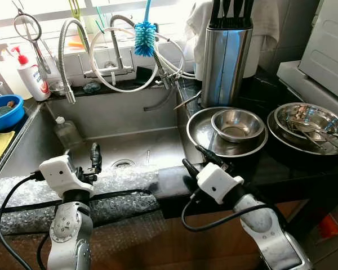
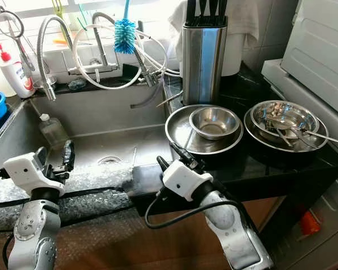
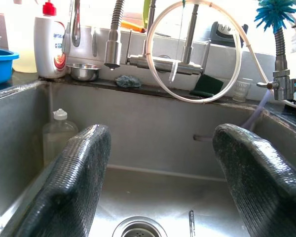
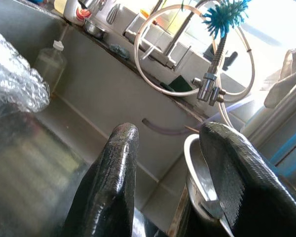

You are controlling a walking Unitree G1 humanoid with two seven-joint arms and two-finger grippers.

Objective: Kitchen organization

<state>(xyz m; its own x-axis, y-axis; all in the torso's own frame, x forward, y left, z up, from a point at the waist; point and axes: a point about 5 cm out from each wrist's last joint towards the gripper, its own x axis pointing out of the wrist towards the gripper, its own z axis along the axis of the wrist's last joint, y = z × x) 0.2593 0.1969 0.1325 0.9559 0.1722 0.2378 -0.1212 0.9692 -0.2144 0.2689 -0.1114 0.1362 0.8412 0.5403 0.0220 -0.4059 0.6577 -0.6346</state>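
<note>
Nearest the sink, the left gripper is hovering over its front rim, fingers spread, empty; the right gripper, likewise spread, is apparently lining up on the nested steel bowls beyond.

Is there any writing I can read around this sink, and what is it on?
White soap bottle with red pump cap: blue brand lettering, too blurred to read.
Small clear measuring cup on the ledge: faint marks, too small to read.
No other text shows.
</note>
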